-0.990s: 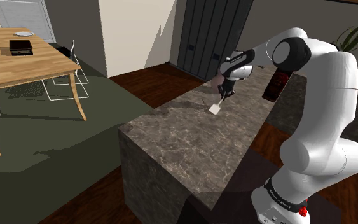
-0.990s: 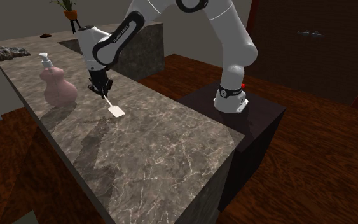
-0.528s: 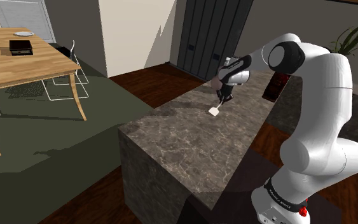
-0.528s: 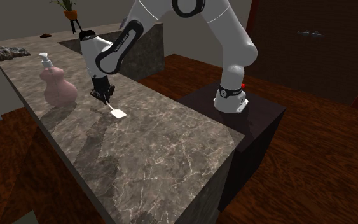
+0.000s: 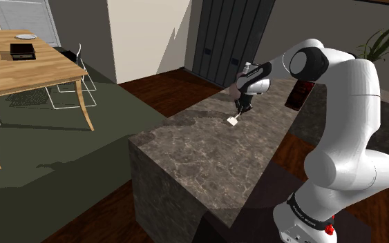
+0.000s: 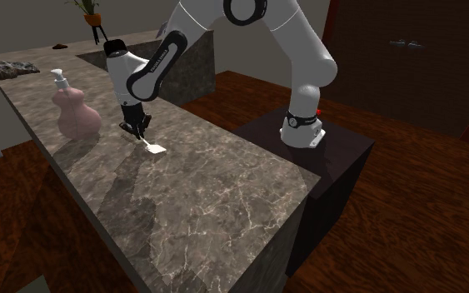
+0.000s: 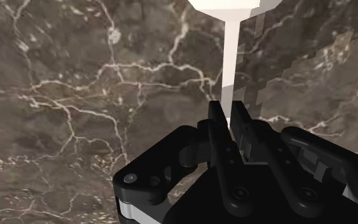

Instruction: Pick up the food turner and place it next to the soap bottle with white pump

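A white food turner (image 6: 152, 147) slants down from my gripper (image 6: 134, 129), its flat blade (image 5: 233, 120) low on the dark marble countertop (image 6: 216, 191). The gripper is shut on the thin handle (image 7: 230, 57), and both fingers (image 7: 217, 118) clasp it near its end. A pink soap bottle with a white pump (image 6: 76, 112) stands upright on the counter, a short way from the gripper on the second exterior view's left. In the shoulder view the gripper (image 5: 241, 107) hangs over the counter's far part.
The counter's near edge (image 5: 186, 183) drops to the floor. A dark rock-like item (image 6: 12, 68) and a potted plant (image 6: 91, 12) sit at the counter's far end. A wooden dining table (image 5: 20, 72) and chair (image 5: 72, 79) stand off at the shoulder view's left.
The gripper has sunk toward the counter with the turner in it, so the handle now slants flatter and the blade lies lower. The soap bottle has not moved.
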Motion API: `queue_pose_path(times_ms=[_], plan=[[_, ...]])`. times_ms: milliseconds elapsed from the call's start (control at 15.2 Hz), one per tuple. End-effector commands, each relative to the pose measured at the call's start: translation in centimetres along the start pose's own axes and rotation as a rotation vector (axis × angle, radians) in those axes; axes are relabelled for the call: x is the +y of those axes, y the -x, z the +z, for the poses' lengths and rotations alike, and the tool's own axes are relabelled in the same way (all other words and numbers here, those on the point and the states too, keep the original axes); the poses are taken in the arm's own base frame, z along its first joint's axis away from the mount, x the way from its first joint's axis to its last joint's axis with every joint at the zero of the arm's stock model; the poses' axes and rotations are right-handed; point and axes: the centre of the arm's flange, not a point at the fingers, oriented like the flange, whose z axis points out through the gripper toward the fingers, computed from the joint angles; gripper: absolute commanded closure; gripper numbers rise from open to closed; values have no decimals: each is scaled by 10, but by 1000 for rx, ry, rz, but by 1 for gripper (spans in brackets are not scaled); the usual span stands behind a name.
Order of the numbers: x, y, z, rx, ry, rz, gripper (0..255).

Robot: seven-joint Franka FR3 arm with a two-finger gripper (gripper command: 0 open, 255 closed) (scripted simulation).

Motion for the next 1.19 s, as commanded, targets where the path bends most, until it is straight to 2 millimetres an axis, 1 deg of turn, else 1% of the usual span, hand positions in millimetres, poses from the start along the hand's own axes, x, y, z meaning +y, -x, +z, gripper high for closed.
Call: queue_pose_path(times_ms=[0, 66, 132, 462, 660, 726, 1122], plan=[[0, 0, 0, 0, 0, 0, 255], [0, 0, 0, 0, 0, 0, 255], [0, 0, 0, 0, 0, 0, 0], [0, 0, 0, 0, 0, 0, 0], [0, 0, -40, 0, 0, 0, 0], [0, 0, -50, 0, 0, 0, 0], [0, 0, -50, 0, 0, 0, 0]])
